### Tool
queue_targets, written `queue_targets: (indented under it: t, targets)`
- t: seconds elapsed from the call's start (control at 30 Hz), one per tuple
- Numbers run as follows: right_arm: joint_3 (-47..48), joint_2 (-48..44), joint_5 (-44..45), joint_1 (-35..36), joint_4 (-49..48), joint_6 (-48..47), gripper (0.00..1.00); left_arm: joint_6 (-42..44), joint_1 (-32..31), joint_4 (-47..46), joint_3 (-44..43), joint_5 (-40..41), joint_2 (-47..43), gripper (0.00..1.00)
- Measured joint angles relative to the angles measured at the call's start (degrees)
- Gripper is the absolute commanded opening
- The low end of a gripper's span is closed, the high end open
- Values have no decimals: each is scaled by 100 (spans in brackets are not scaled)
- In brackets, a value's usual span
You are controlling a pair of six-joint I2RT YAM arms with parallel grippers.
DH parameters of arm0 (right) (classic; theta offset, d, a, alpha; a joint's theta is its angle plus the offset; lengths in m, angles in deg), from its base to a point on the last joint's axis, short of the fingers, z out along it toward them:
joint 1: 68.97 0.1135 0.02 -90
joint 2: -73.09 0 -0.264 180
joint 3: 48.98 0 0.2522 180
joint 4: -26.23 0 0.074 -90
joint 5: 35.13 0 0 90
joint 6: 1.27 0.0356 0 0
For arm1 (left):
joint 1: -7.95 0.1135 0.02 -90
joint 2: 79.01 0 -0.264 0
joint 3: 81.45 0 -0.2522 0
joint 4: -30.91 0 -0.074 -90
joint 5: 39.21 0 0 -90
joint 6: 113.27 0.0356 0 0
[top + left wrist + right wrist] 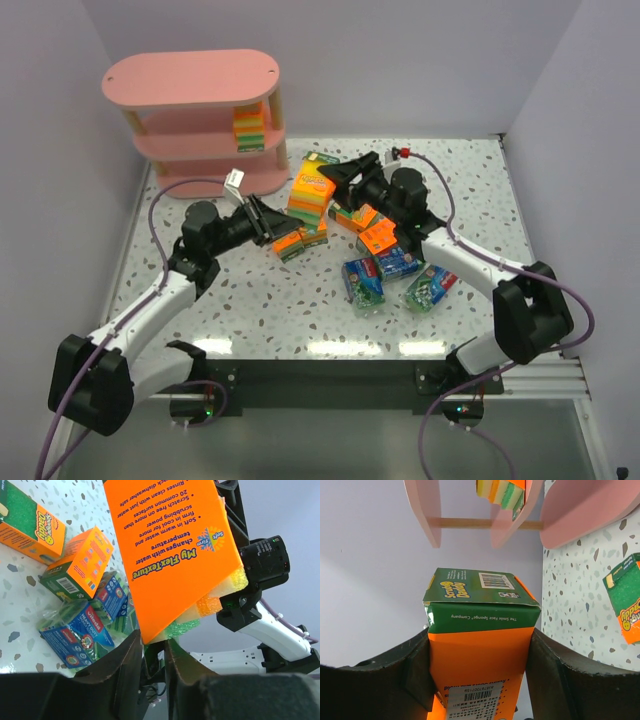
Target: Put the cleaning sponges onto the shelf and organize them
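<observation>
The pink shelf (pixel 190 80) stands at the far left and also shows in the right wrist view (pixel 590 515). One layered sponge pack (pixel 248 128) sits on its middle tier, also seen in the right wrist view (pixel 502 491). My left gripper (pixel 270 225) (pixel 154 647) is shut on the corner of a large orange sponge pack (pixel 310 195) (pixel 170 545) and holds it tilted. My right gripper (pixel 345 178) (pixel 480 680) is shut on an orange and green sponge box (pixel 480 630) (pixel 322 159), raised and pointing at the shelf.
Loose packs lie mid-table: orange ones (pixel 298 240) under the left gripper, orange boxes (pixel 378 236) (pixel 82 562) and blue-green packs (pixel 363 282) (pixel 432 287) (pixel 75 630) to the right. The two grippers are close together, with white walls on three sides.
</observation>
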Motion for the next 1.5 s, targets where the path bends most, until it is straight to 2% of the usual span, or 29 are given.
queue_targets:
  t: [0.07,0.17,0.23,0.27,0.33,0.57,0.8,0.9,1.27,1.5]
  targets:
    - [-20,-4,15,-11,2,-15,51,-52,-37,-35,-31,2,50,16]
    - [-28,-9,28,-20,-22,-31,65,-142,-55,-61,-55,7,72,0]
    - [-28,-31,28,-20,-39,-33,75,-175,-55,-63,-66,2,70,0]
    - [-28,-52,24,-20,-33,-44,86,-173,-55,-52,-68,11,66,0]
    - [-28,-116,0,-13,22,-79,98,-105,-55,35,-81,94,37,0]
    - [-28,-446,-39,-46,415,-212,99,85,232,717,-96,286,-494,0]
    - [-39,-1027,-59,-592,1108,-448,99,487,1687,1869,-417,286,-970,0]
    - [-70,-1408,-107,-933,1502,-632,99,649,1978,2218,-704,295,-935,0]
    - [-186,-2260,-564,-1676,2684,-1189,99,782,2940,2450,-1005,162,-778,0]
    - [-186,-2337,-824,-1878,3134,-1440,99,595,3521,1714,-1005,-289,-166,0]
